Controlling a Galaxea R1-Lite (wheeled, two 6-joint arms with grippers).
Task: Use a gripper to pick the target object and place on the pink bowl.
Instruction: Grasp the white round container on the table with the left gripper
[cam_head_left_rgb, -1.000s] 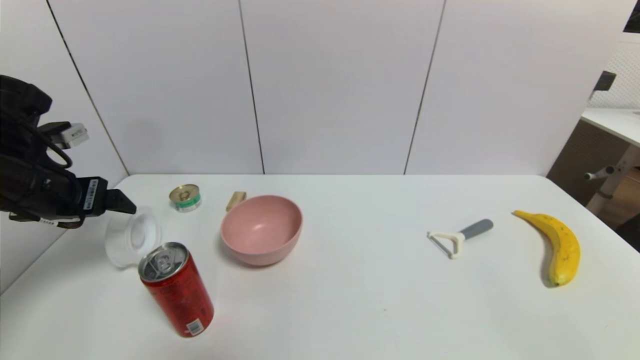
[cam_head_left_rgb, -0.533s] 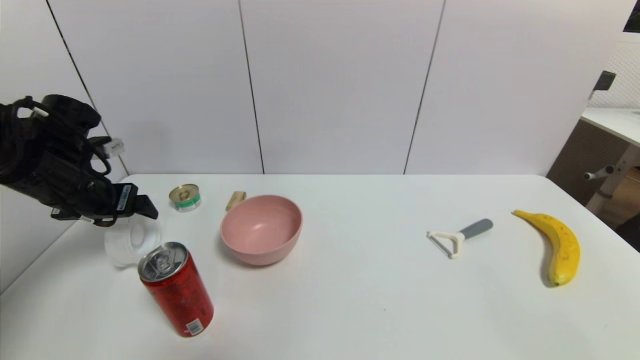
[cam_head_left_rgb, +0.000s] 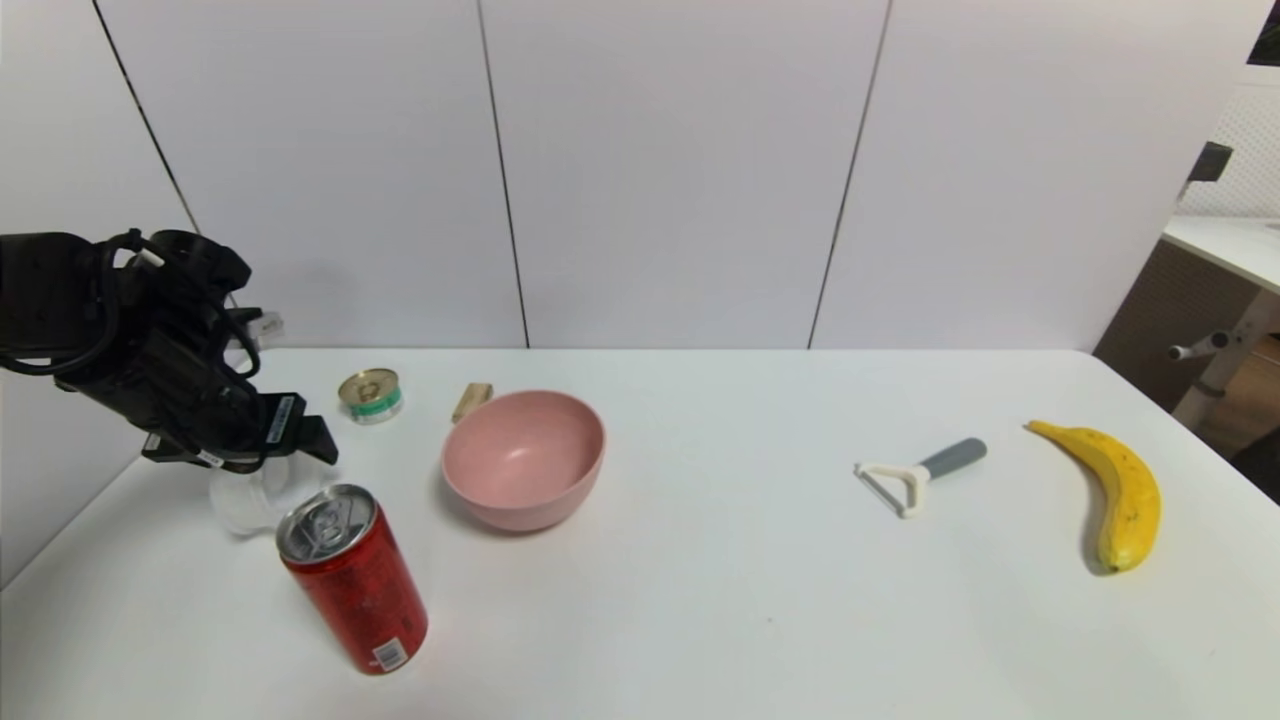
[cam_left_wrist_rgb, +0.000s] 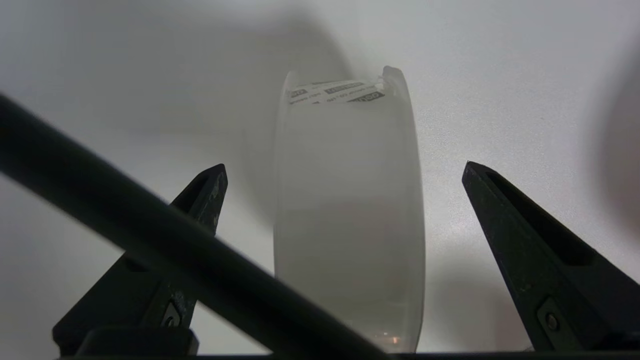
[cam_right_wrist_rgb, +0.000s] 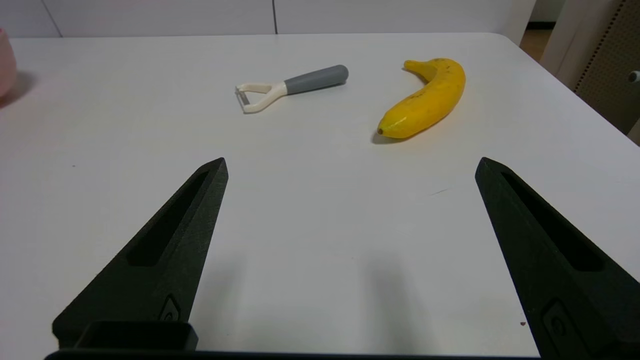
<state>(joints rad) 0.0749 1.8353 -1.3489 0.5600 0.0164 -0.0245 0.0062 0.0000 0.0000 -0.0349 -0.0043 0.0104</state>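
Where the desk (cam_head_left_rgb: 700, 600) meets its left edge, the left tool (cam_head_left_rgb: 300, 445) hangs over the tape roll, fingers (cam_left_wrist_rgb: 200, 200) spread wide to either side of it, not touching. Tape roll: translucent, standing on its edge on the desk, just behind the red can (cam_head_left_rgb: 352, 575), well left of the pink bowl (cam_head_left_rgb: 523, 457). Gold-lidded tin (cam_head_left_rgb: 370, 395): behind, between tape roll and bowl. Small tan block (cam_head_left_rgb: 471, 401): just behind the bowl. Peeler (cam_head_left_rgb: 918, 477), grey handle: right of centre. Banana (cam_head_left_rgb: 1110, 490): far right. Right tool (cam_right_wrist_rgb: 350, 165): above bare desk nearer the robot than peeler and banana, fingers wide, holding nothing.
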